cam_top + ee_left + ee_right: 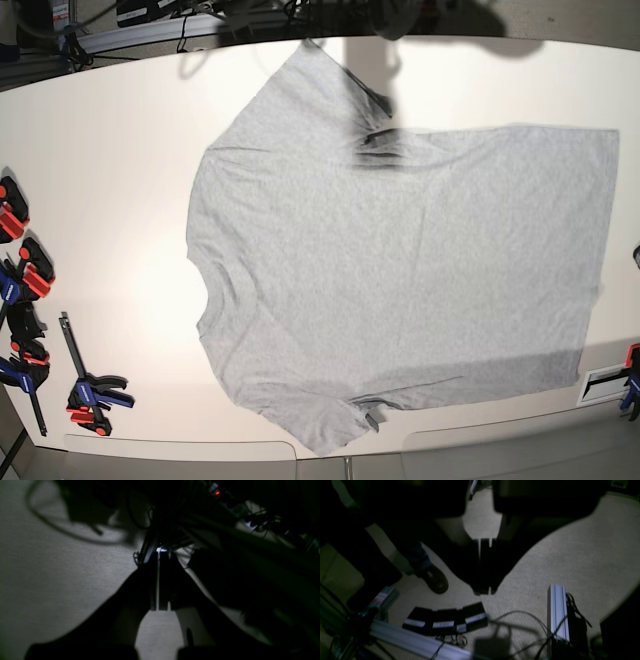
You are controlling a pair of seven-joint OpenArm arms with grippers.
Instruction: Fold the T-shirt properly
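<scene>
Both grippers, left point(160, 585) and right point(483, 565), closed, empty, off-table. T-shirt point(400, 280) flat; probably light, limp: pinch hem corners or sleeves.

The T-shirt point(400, 280) lay flat and unfolded on the table, plain light grey side up. Its neck pointed toward the left edge, hem toward the right, both short sleeves spread outward, fabric slightly wrinkled.
</scene>
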